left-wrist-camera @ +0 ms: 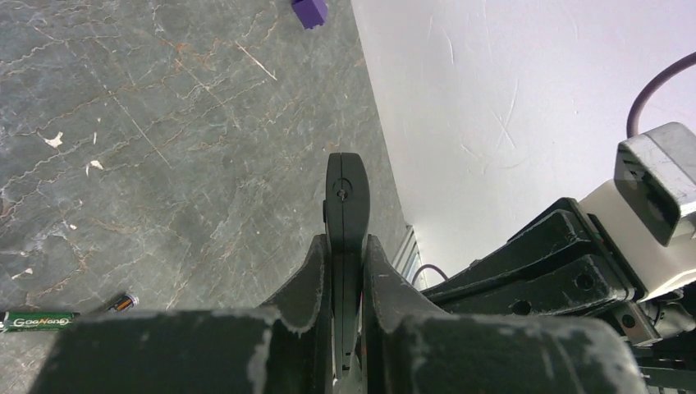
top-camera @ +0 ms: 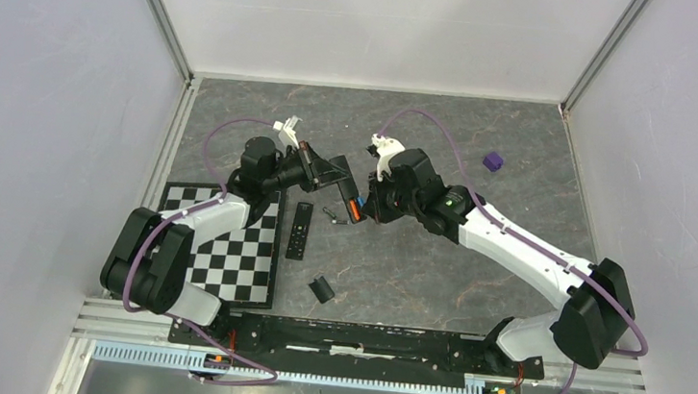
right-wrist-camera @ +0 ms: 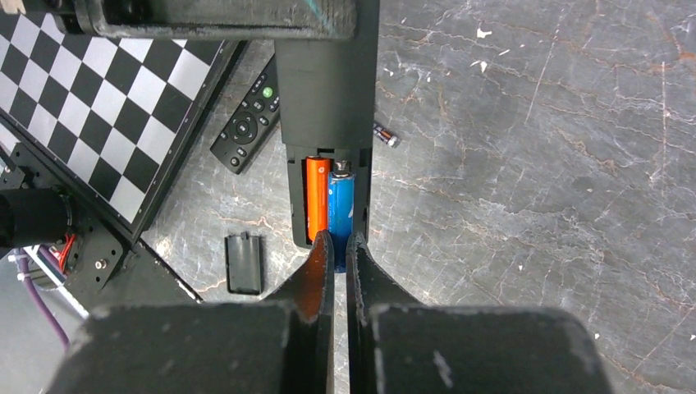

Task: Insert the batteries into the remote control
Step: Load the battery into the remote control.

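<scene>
My left gripper [left-wrist-camera: 345, 246] is shut on the remote control [left-wrist-camera: 346, 197], a slim black bar held edge-on above the table. In the right wrist view the remote control [right-wrist-camera: 328, 90] shows its open battery bay, with the orange battery [right-wrist-camera: 317, 197] and the blue battery [right-wrist-camera: 341, 205] lying side by side in it. The blue battery's near end sticks out past the bay's edge. My right gripper [right-wrist-camera: 335, 240] is shut on the blue battery, its tips right at that near end. From above, both grippers [top-camera: 323, 170] [top-camera: 363, 208] meet mid-table.
A twin black remote [top-camera: 299, 230] lies buttons-up beside the checkerboard [top-camera: 233, 253]. The small black cover [right-wrist-camera: 244, 263] rests on the table nearer the arm bases. A green battery [left-wrist-camera: 37, 320] and another loose battery [right-wrist-camera: 386, 135] lie under the held remote. A purple cube [top-camera: 492, 161] sits at the back right.
</scene>
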